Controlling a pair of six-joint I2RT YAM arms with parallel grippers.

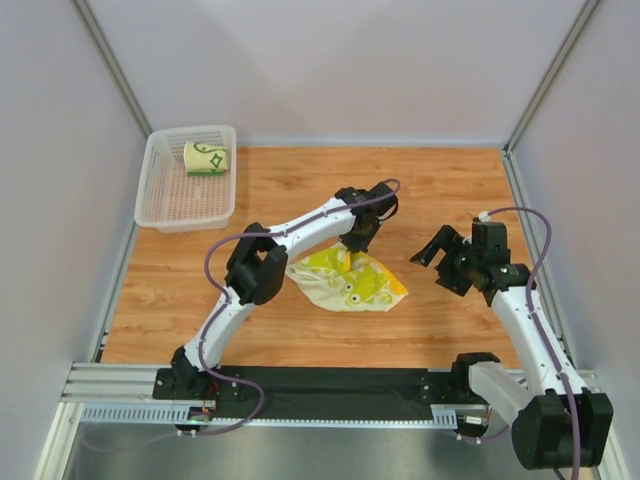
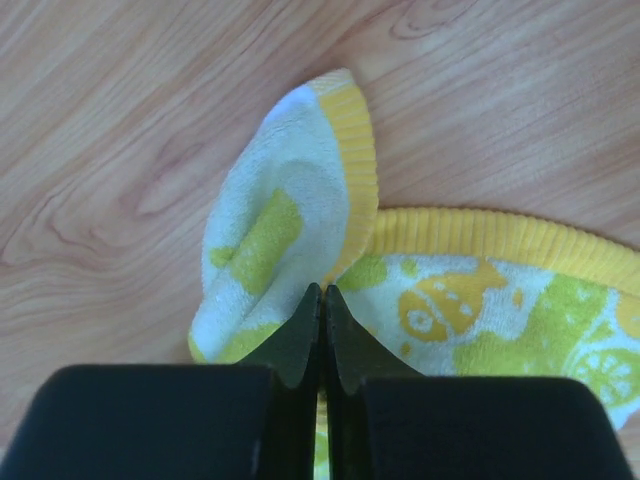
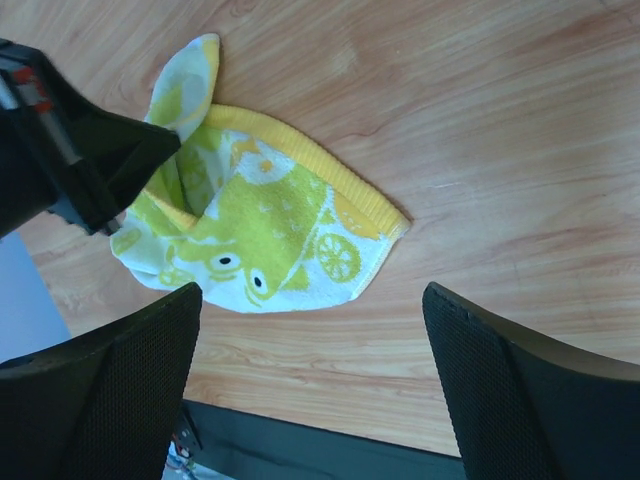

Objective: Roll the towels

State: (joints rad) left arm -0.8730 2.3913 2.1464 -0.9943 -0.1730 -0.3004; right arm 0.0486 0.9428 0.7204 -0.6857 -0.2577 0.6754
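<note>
The cream towel with yellow-green blotches and an orange-yellow edge (image 1: 355,282) lies crumpled at the table's middle. My left gripper (image 1: 352,250) is shut on a raised fold of it; in the left wrist view the fingers (image 2: 322,310) pinch the cloth (image 2: 290,220), one corner standing up. The same towel shows in the right wrist view (image 3: 270,225). The cream towel with dark green lines (image 1: 206,158) sits rolled in the white mesh basket (image 1: 160,190). My right gripper (image 1: 445,262) is open and empty, to the right of the blotched towel, above the table.
The basket stands at the back left corner. Grey walls enclose the wooden table (image 1: 440,190) on three sides. A black strip and metal rail (image 1: 330,385) run along the near edge by the arm bases.
</note>
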